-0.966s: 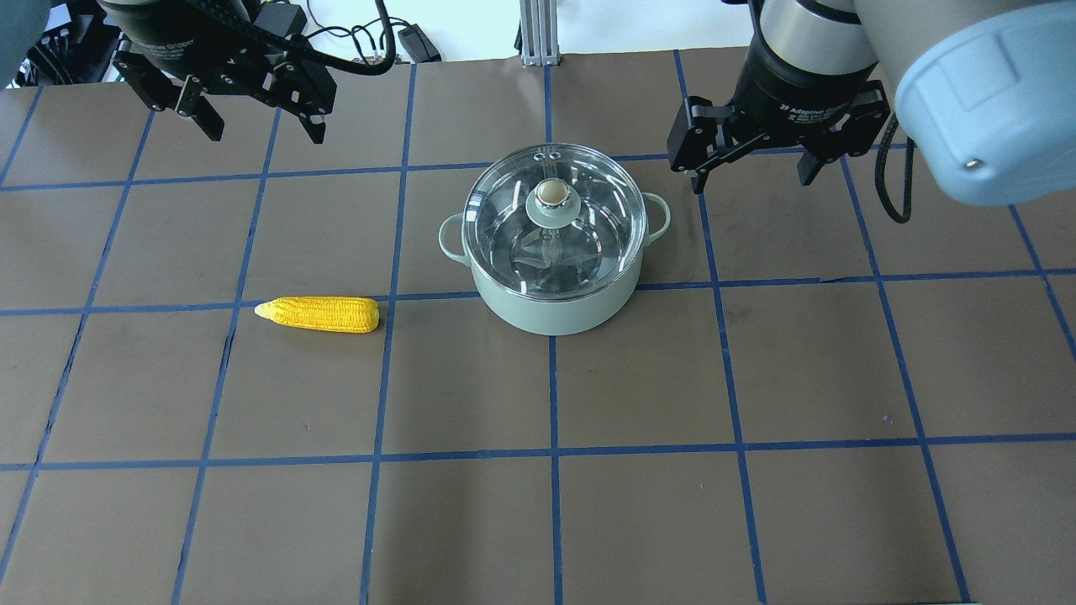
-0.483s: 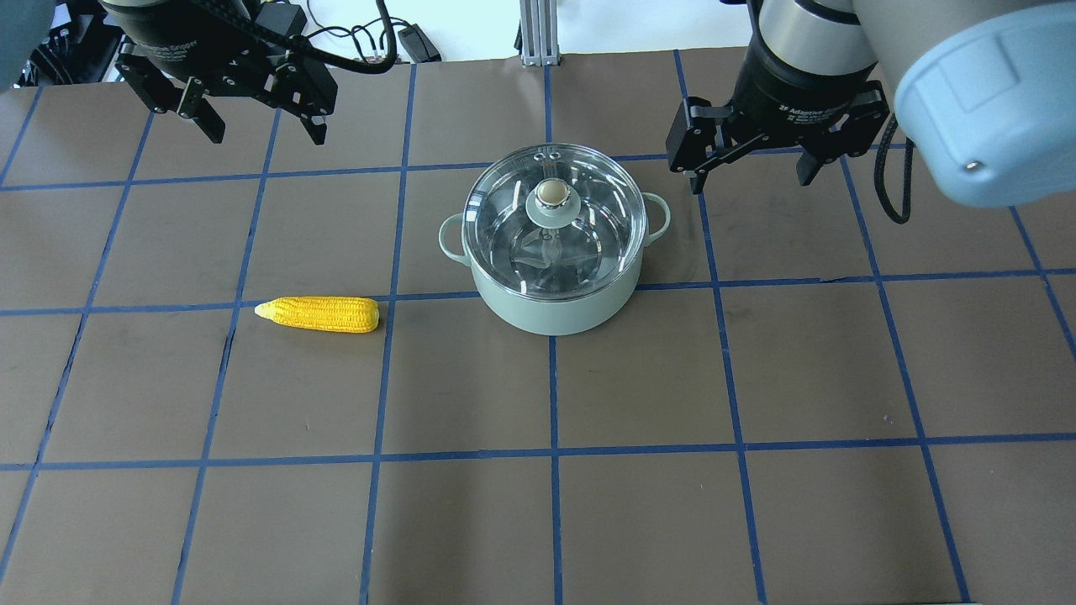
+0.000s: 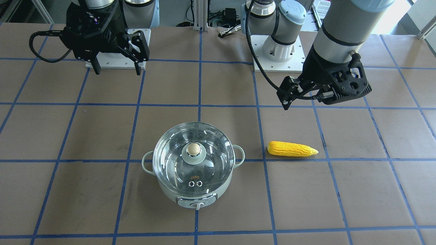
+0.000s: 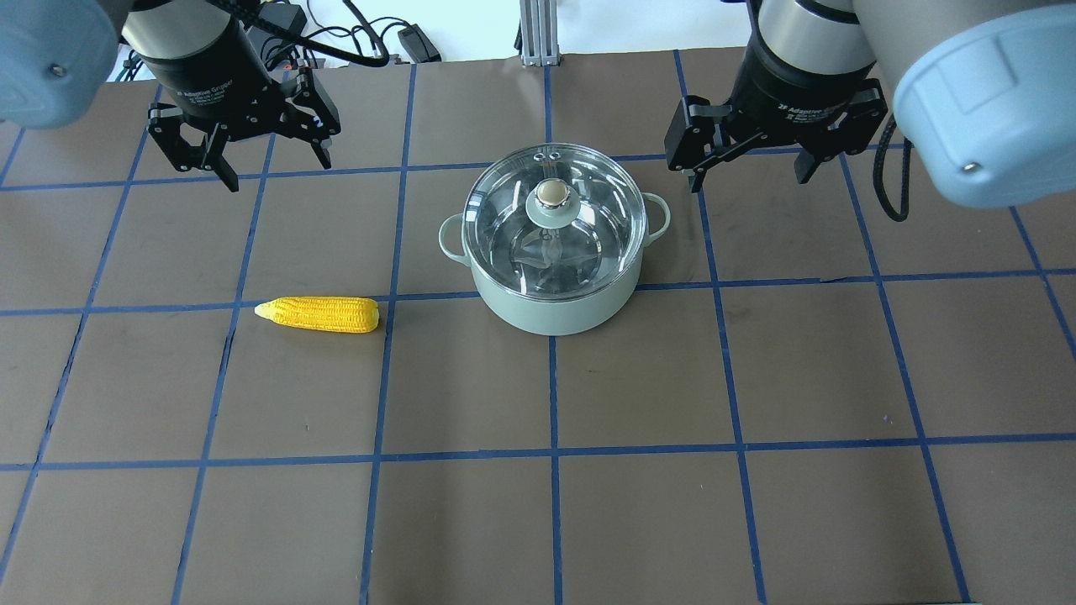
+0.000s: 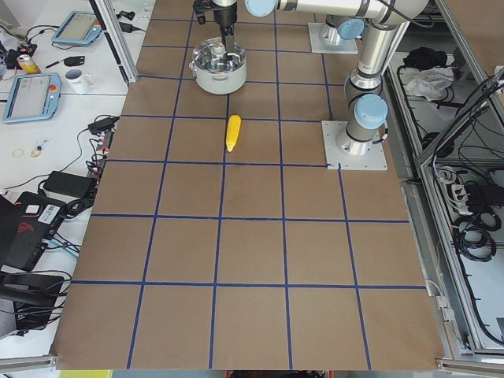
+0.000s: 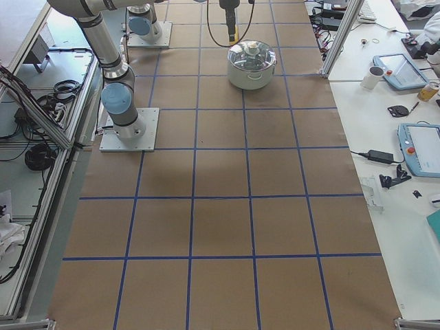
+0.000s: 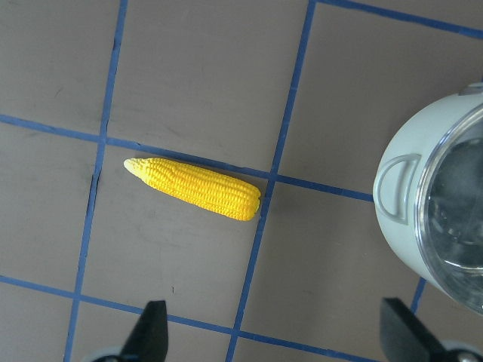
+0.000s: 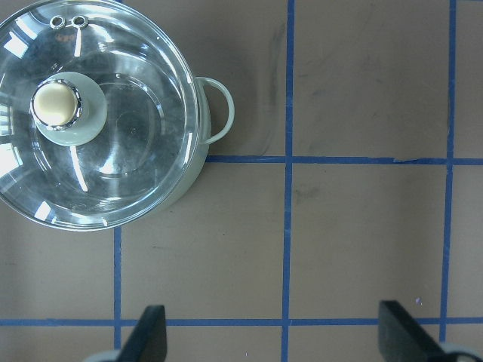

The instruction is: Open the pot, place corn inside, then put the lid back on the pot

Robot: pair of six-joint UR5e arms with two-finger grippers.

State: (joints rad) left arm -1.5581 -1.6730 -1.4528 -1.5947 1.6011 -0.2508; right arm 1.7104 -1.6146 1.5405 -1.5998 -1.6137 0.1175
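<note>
The mint-green pot [image 4: 551, 307] stands at the table's middle back with the clear glass lid [image 4: 513, 227] shut on it. Both also show in the front view: the pot [image 3: 173, 199], the lid [image 3: 173, 170]. The yellow corn [image 4: 319, 314] lies flat on the table left of the pot, its point away from it; it also shows in the left wrist view [image 7: 196, 188]. My left gripper [image 4: 277, 168] is open and empty, in the air behind the corn. My right gripper [image 4: 748, 179] is open and empty, in the air right of and behind the pot.
Brown paper with a blue tape grid [image 4: 555, 454] covers the table. The arms' base plates [image 3: 277, 59] sit at the robot's side. A side bench with tablets and a mug [image 6: 377, 75] runs along the far edge.
My left arm has come down a little, its gripper still open. The right arm, pot, lid and corn have hardly moved.
</note>
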